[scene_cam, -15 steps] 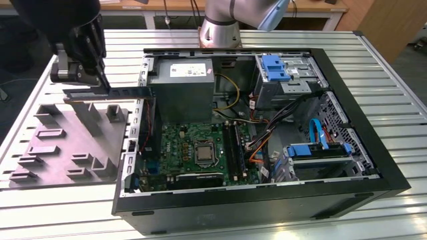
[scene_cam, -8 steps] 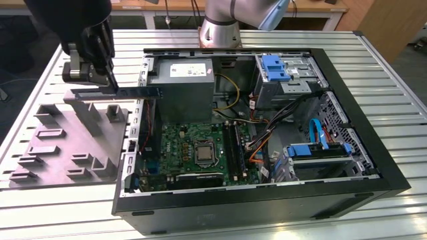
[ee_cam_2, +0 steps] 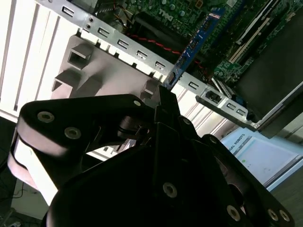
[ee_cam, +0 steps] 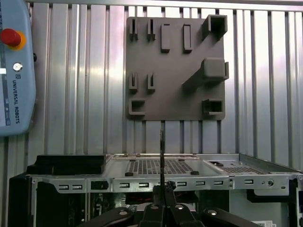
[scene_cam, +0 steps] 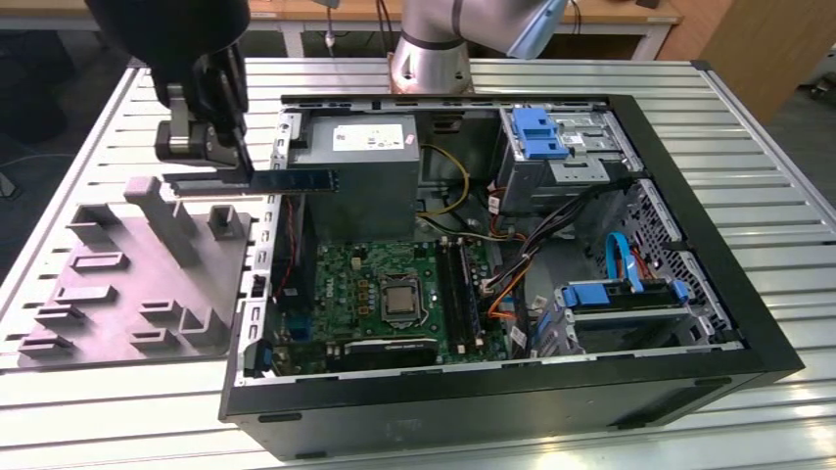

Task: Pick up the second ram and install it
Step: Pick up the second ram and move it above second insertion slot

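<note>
Slatted table; ram horizontal, tip over case.

This is looking like a robotics lab — a slatted aluminium table is carrying an opened computer case and a grey fixture plate, the arm's base is rising from its far edge, and a teach pendant with a red stop button is lying on the slats — wooden desks sitting behind.

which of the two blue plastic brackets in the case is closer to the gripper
The blue bracket near the grey power supply box. The other blue bracket sits low on the exterior view's right, farther from the gripper holding the memory stick.
</note>
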You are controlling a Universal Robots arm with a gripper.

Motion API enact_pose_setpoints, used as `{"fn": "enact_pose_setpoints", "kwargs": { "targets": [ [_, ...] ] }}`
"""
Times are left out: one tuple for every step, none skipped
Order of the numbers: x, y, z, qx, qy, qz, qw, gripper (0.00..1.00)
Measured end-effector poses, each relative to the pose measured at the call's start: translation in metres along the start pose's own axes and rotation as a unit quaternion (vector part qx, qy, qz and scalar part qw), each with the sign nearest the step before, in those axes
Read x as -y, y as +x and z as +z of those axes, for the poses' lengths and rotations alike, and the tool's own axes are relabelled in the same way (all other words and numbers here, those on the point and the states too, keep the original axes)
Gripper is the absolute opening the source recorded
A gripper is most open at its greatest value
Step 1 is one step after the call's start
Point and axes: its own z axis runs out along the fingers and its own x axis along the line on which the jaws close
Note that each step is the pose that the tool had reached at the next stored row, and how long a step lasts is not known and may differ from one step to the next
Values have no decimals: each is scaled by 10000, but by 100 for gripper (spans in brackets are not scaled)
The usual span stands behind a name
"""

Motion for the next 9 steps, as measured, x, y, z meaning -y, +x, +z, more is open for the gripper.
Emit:
{"fn": "enact_pose_setpoints", "kwargs": {
  "targets": [
    [24, 0, -1, 0, 0, 1, 10000, 11],
    [49, 0, -2, 0, 0, 2, 10000, 11],
    [76, -1, -3, 0, 0, 3, 10000, 11],
    [107, -1, -4, 0, 0, 4, 10000, 11],
    [135, -1, -5, 0, 0, 4, 10000, 11],
    [164, -2, -6, 0, 0, 5, 10000, 11],
    [193, -2, -7, 0, 0, 5, 10000, 11],
    [222, -2, -8, 0, 0, 5, 10000, 11],
    [251, -3, -9, 0, 0, 6, 10000, 11]
  ]
}}
